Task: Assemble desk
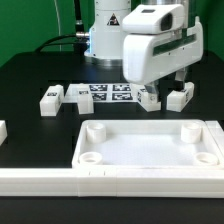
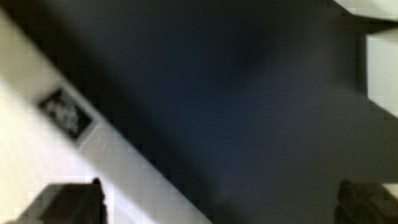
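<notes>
desk top (image 1: 150,150): one, lower centre, four round corner sockets | legs (image 1: 50,100): four, loose, mid-frame row | gripper (image 1: 164,87): one, fingers spread, empty, upper right

Robotics lab bench, not a home. Black table (image 1: 30,85), plain green backdrop (image 1: 25,25) at 10 o'clock, my arm base (image 1: 105,35) at 12 o'clock with cables (image 1: 62,38) beside it, marker board (image 1: 105,94) with printed tags mid-table, white border rail (image 1: 30,183) at 6 o'clock.

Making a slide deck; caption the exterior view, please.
Open two-finger gripper hovers near white square-section plastic legs behind the large white rimmed plastic desk top.
</notes>
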`<state>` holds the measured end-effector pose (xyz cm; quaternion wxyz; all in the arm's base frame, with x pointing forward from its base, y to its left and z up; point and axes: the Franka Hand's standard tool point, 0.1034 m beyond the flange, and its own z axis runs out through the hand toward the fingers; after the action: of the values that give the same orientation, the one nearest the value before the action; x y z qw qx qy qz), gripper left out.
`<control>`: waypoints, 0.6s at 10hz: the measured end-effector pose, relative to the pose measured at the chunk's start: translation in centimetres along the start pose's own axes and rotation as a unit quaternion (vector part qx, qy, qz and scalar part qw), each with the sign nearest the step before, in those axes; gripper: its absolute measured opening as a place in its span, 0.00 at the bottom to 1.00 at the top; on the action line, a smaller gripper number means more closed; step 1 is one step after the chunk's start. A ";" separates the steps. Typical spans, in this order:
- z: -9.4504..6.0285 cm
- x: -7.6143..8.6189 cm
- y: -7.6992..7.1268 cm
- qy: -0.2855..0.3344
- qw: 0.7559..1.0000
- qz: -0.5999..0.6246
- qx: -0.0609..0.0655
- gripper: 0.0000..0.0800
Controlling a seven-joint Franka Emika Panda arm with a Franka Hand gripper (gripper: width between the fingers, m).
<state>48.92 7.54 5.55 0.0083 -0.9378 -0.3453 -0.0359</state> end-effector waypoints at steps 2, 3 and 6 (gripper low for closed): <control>-0.1 -0.1 -1.2 -0.003 0.991 0.135 0.007 0.81; 0.0 -0.1 -1.2 -0.001 0.984 0.179 0.011 0.81; 0.2 0.1 -1.3 0.005 0.964 0.264 0.018 0.81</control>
<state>48.15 8.64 5.39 0.0359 -0.9952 -0.0861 -0.0309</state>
